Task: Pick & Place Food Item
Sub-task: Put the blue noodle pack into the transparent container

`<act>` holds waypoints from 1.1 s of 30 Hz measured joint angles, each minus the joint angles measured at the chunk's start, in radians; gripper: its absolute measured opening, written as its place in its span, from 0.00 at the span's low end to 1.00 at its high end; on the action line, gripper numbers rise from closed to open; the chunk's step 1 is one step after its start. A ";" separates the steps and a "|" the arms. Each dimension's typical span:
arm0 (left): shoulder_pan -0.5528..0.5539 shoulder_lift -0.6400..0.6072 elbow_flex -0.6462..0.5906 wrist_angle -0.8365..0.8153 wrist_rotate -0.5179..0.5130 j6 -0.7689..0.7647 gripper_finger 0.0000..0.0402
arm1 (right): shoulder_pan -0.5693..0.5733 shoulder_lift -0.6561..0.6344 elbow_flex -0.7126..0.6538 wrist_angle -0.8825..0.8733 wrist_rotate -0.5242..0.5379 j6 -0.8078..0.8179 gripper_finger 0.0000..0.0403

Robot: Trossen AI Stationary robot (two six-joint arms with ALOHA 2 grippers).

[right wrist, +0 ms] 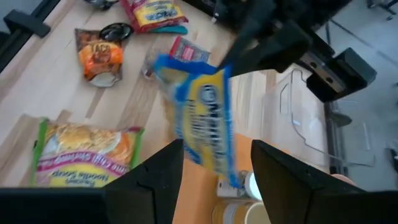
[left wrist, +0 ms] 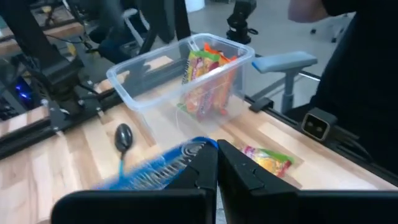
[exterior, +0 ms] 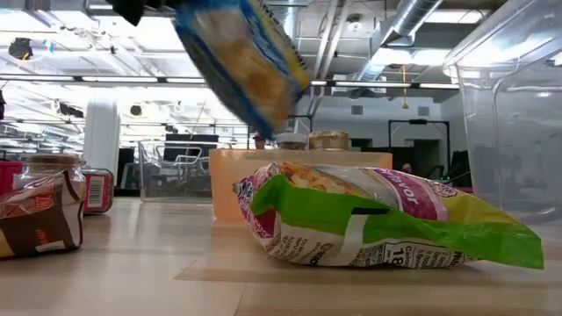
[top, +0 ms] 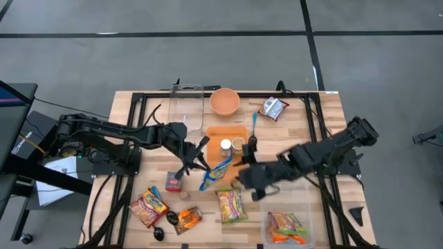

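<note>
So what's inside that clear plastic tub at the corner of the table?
The clear tub holds colourful snack packets, orange and green, standing against its wall. How many there are cannot be told, since they overlap.

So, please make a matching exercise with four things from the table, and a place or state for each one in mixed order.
Things:
1. blue and yellow packet
2. orange bowl
3. green noodle packet
4. right gripper

Places or states:
A. lying flat on the table near its front edge
B. open, beside the lifted packet
C. held up in the air by the shut left gripper
D. standing at the far edge of the table, next to the empty clear container

Pairs: 1-C, 2-D, 3-A, 4-B
</note>
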 joint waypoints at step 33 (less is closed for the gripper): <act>0.039 0.329 0.033 1.098 -0.705 -0.631 0.00 | 0.255 -0.027 -0.094 -0.056 0.860 0.181 0.46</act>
